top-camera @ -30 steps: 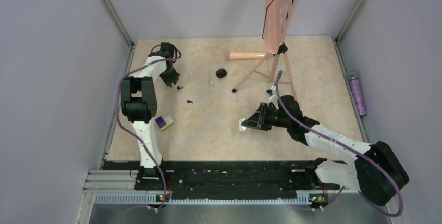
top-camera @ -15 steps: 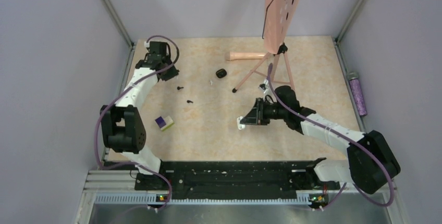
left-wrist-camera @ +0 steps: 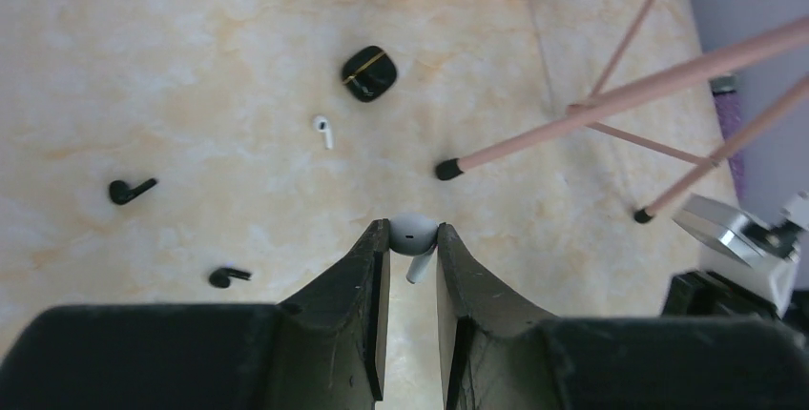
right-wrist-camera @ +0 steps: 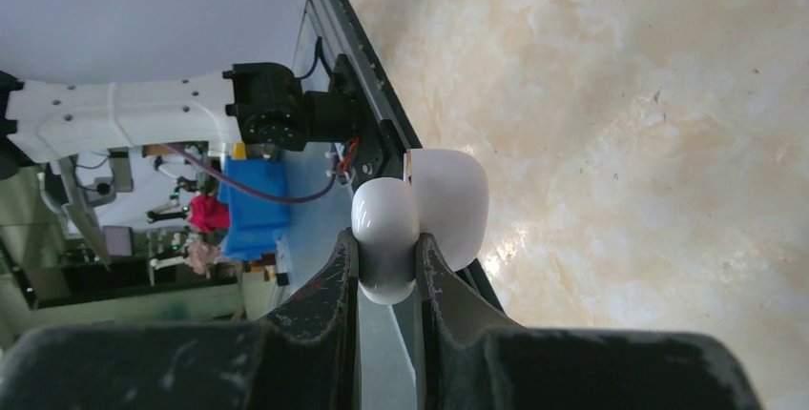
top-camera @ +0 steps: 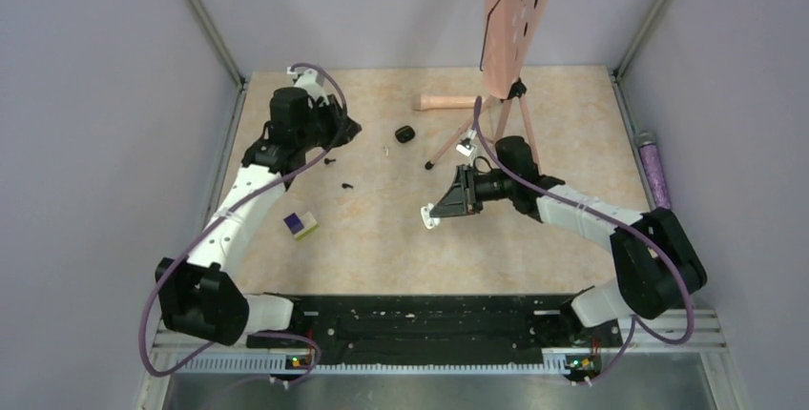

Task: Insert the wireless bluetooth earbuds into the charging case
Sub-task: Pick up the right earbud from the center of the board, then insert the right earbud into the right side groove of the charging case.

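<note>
My left arm stretches from its near-left base up the left side of the table [top-camera: 572, 95], with the wrist turned so the left gripper [left-wrist-camera: 412, 238] points right. Its fingers are nearly together and pinch a white bud [left-wrist-camera: 414, 231] by the head, stem hanging below the tips.

On the table left of that gripper I see a black bud [left-wrist-camera: 131, 189] and, nearer, a second black bud [left-wrist-camera: 229, 276], apart from each other. A loose white bud [left-wrist-camera: 324, 131] lies farther out, with a black case [left-wrist-camera: 369, 73] just beyond it; I read that case as closed.

My right arm comes up from its near-right base, bends at the elbow by the right edge and reaches left to mid-table, so the right gripper [right-wrist-camera: 386, 248] sits at the centre, near the tripod [top-camera: 477, 129]. Its fingers are pressed onto one rounded half of a white case [right-wrist-camera: 448, 200]; the other half stands beside it, so the case looks open.

The two grippers are well apart. A purple-and-yellow block [top-camera: 302, 225] sits on the near left, beside my left forearm.
</note>
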Controlling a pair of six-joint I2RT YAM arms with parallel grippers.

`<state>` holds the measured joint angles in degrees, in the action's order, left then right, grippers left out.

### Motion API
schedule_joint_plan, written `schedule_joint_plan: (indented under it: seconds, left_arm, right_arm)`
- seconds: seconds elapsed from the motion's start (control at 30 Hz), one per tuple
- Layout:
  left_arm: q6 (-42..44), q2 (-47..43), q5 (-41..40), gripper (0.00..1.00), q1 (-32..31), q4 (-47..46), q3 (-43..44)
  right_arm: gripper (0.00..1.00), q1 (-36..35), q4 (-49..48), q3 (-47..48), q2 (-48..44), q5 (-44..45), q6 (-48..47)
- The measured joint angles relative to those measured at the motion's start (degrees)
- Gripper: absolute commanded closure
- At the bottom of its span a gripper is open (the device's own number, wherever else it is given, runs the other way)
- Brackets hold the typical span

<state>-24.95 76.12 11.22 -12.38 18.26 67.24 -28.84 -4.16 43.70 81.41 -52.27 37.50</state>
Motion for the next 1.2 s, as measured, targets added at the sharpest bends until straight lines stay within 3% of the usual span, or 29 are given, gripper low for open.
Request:
schedule_joint_plan:
  seconds: [0.6, 0.9, 1.2]
  left_arm:
    - [1.95, -7.78, 14.25, 1.0, -8.52, -15.63, -10.03]
    - [1.99, -10.19, 18.58, 1.0, -10.56, -24.24, -14.95]
    - [0.85, -15.67, 20.96, 1.0, -12.76, -41.94, -26.29]
  right_arm:
    - [1.0, 1.4, -30.23, -2.16, 6.03, -7.02, 26.53]
    - [1.0, 1.4, -36.7, -3.3, 6.43, -3.17, 36.15]
    - [1.0, 1.4, -44.33, -3.67, 6.88, -0.94, 43.39]
